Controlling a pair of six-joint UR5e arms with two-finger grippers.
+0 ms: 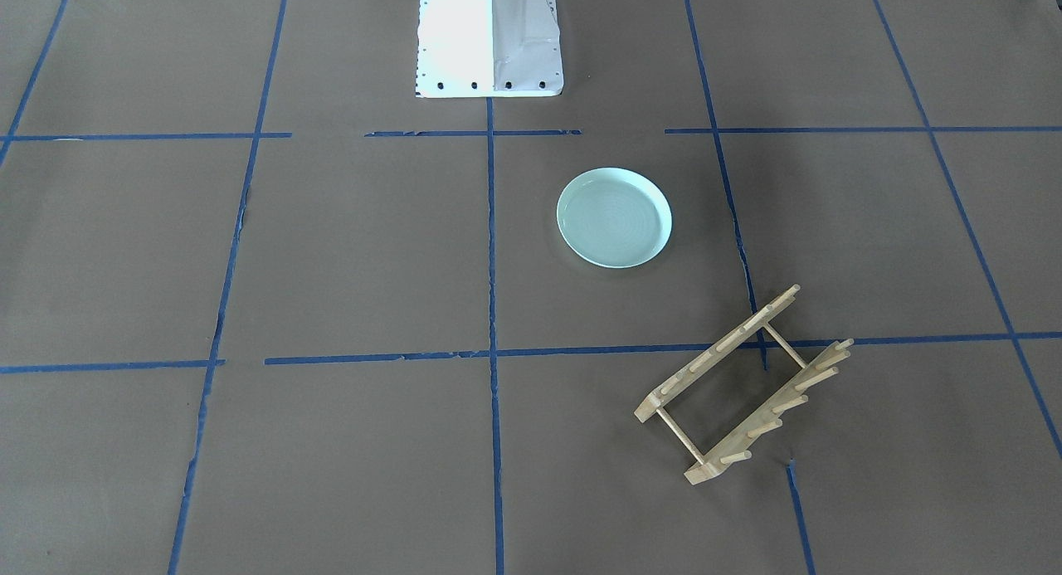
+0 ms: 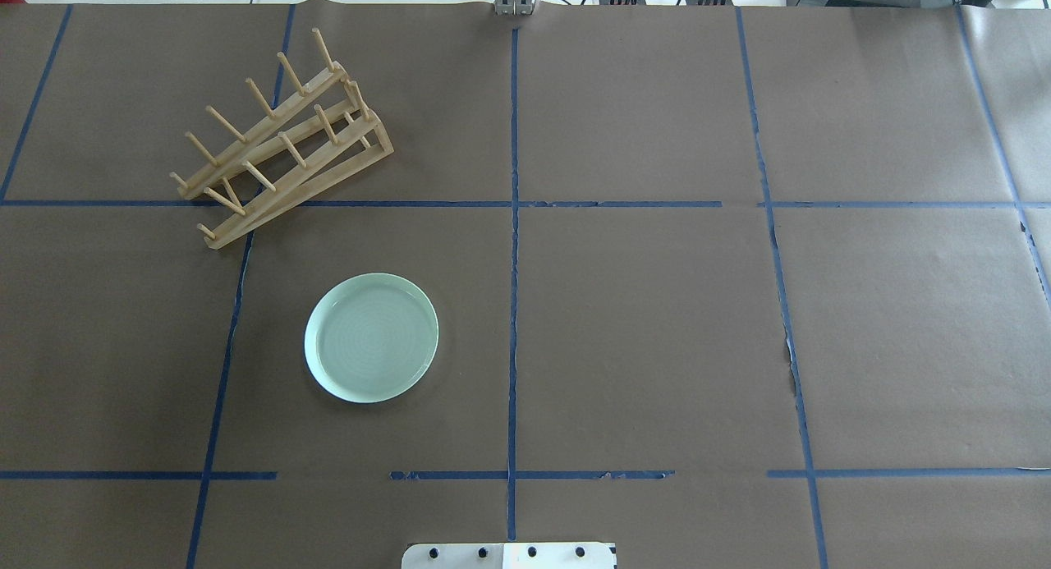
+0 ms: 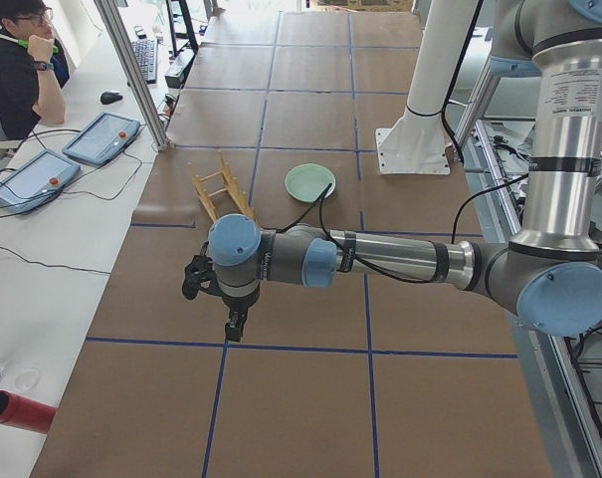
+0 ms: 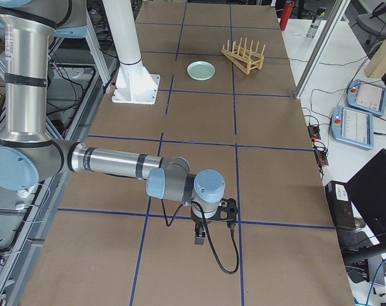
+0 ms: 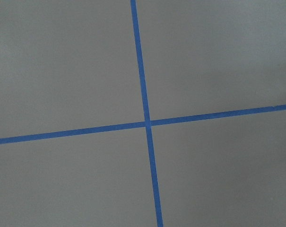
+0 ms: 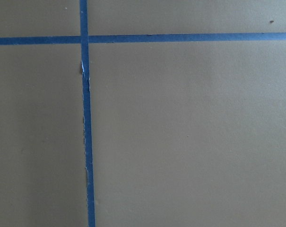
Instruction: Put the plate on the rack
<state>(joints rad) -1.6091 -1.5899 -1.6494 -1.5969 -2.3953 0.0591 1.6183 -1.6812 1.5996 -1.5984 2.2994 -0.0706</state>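
Observation:
The pale mint-green plate (image 1: 614, 218) lies flat on the brown table, left of the centre line in the overhead view (image 2: 371, 337). The light wooden rack (image 1: 742, 384) stands beyond it at the far left (image 2: 279, 142), askew to the tape lines, apart from the plate. Both show small in the side views: plate (image 3: 309, 182) (image 4: 200, 70), rack (image 3: 219, 189) (image 4: 242, 55). My left gripper (image 3: 236, 324) hangs over the table's left end, far from both. My right gripper (image 4: 199, 239) hangs over the right end. I cannot tell whether either is open. Both wrist views show only paper and tape.
The white robot base (image 1: 489, 40) stands at the table's near middle edge. Blue tape lines (image 2: 513, 224) grid the brown paper. An operator (image 3: 22, 60) sits beside tablets (image 3: 101, 139) along the far side. A red cylinder (image 3: 17, 410) lies off the table's corner.

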